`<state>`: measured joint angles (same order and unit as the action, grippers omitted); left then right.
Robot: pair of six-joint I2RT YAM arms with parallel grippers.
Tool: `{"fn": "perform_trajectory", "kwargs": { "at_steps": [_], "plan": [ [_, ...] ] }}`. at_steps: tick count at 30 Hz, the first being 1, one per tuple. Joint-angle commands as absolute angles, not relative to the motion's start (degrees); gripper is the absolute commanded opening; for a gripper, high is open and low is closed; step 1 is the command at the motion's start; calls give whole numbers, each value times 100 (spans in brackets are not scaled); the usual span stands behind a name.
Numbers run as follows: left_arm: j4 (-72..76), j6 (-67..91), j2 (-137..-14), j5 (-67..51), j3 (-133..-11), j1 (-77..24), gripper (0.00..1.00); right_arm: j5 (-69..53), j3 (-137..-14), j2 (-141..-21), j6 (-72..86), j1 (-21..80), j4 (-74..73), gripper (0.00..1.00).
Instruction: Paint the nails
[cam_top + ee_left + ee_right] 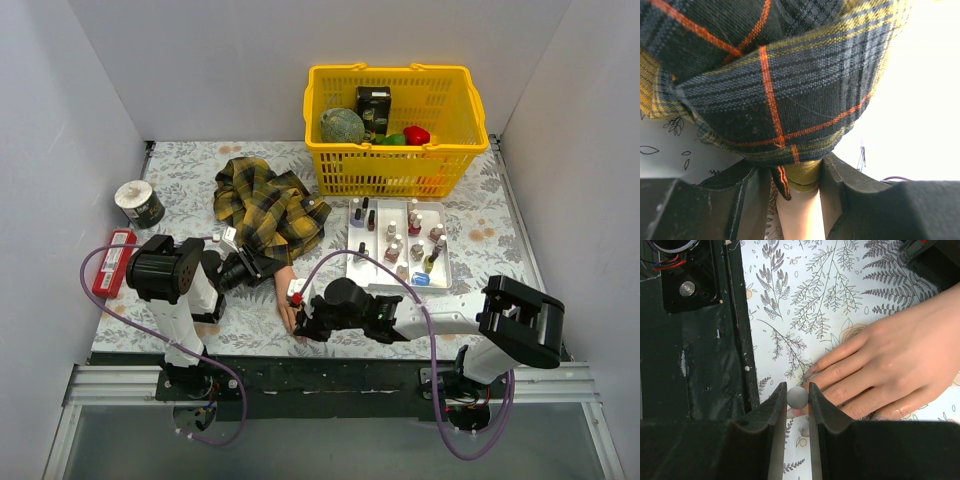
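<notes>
Floral tabletop (190,165); my left jaws clamp the stiff hand (900,355) at its 12-o'clock wrist (800,215), right jaws pinch a brush (797,396) by slick nails (810,371).

The left arm (165,275) and right arm (520,320) share one build: white links between bulky, rounded black joint housings. A purple cable (100,262) loops along each, down to a black base. The fingers (765,440) are matte black, blocky, with angled inner faces.
</notes>
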<state>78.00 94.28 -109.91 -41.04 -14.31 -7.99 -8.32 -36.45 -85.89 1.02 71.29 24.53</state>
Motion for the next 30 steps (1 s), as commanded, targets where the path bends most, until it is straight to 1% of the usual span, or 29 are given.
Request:
{"fn": "perform_trajectory", "kwargs": {
  "at_steps": [1,30],
  "plan": [
    [7980,9053,-10732,-4271,-1292,-835,17,-905,-3876,-8640,18,7146,2663,1],
    [7954,9035,-10705,-4254,-1283,-826,17,-1072,-4043,-8877,18,7146,2461,1]
  ]
}}
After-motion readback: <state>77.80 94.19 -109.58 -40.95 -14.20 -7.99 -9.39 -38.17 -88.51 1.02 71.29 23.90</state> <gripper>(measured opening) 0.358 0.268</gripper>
